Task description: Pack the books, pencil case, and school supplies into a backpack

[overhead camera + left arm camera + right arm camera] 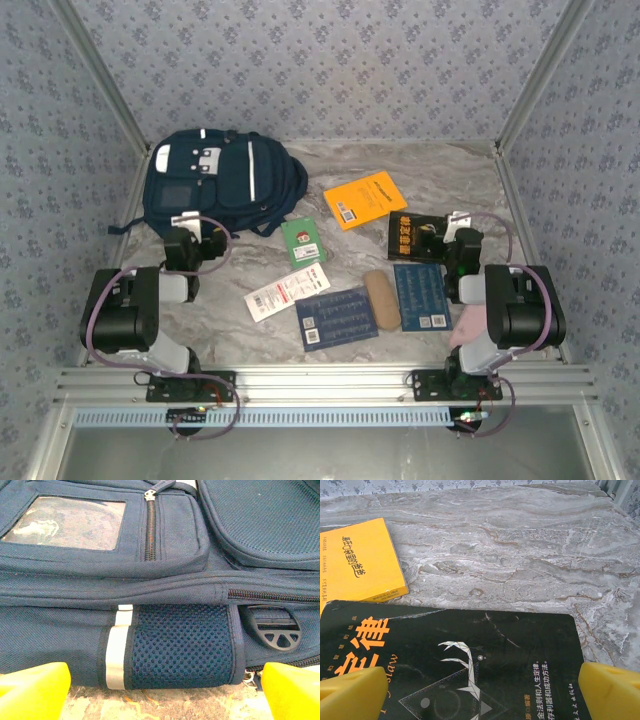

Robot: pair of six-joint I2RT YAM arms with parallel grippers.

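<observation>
Our left gripper [162, 690] is spread wide facing the backpack [215, 180], at ten o'clock on the table [440, 170]. Its zips [150, 535] look closed, so we should open the main one first. Our right gripper [480, 695] hangs spread over the black book [450, 665], at three o'clock; its cover reads "law" beside Chinese characters.

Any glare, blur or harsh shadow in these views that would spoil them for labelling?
Top external: even, soft light, faint shadows on the table, small print unreadable. Left wrist: backpack weave sharp, mild sheen on its clear window, left fingertips blurred. Right wrist: black book lettering crisp, right fingertips soft.
</observation>
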